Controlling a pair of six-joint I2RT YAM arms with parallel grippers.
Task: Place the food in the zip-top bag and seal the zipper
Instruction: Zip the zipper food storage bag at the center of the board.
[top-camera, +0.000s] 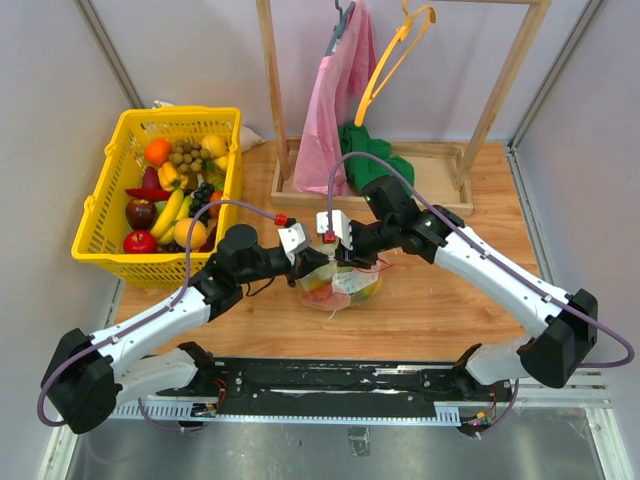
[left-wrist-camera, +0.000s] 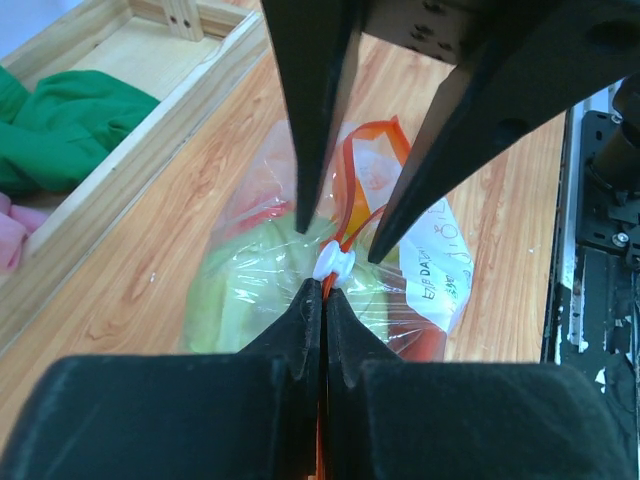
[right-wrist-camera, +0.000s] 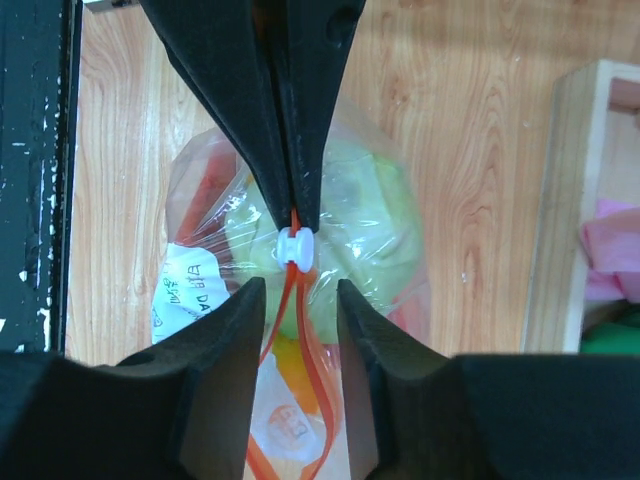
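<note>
Left wrist view: left fingers (left-wrist-camera: 300, 335) are reaching in from 6 o'clock and clamping flat on the zipper (left-wrist-camera: 347, 185), tips touching or just beside the white slider (left-wrist-camera: 333, 263). Right fingers (left-wrist-camera: 318, 120) are hanging in from 12 o'clock, spread apart, straddling the slider without gripping it. The zip-top bag (top-camera: 345, 290) is hanging from the left fingers, its mouth well above the worktop (top-camera: 420, 310), bulging with food (left-wrist-camera: 235, 290): pale green piece uppermost, red and orange showing beneath. Right wrist view: past the slider, toward 6 o'clock, the two tracks are splaying apart, so that stretch is likely unsealed. Step in hand, as judged: running the slider along the mouth. Doing it well is looking like this: left pinch anchoring the sealed end firmly; right fingers closing squarely on the slider body, not the film; the pull running straight along the strip, away from the left pinch, well above the worktop, strip taut throughout. Risks: crinkled film bunching into the slider, or the whole bag dragging along.
</note>
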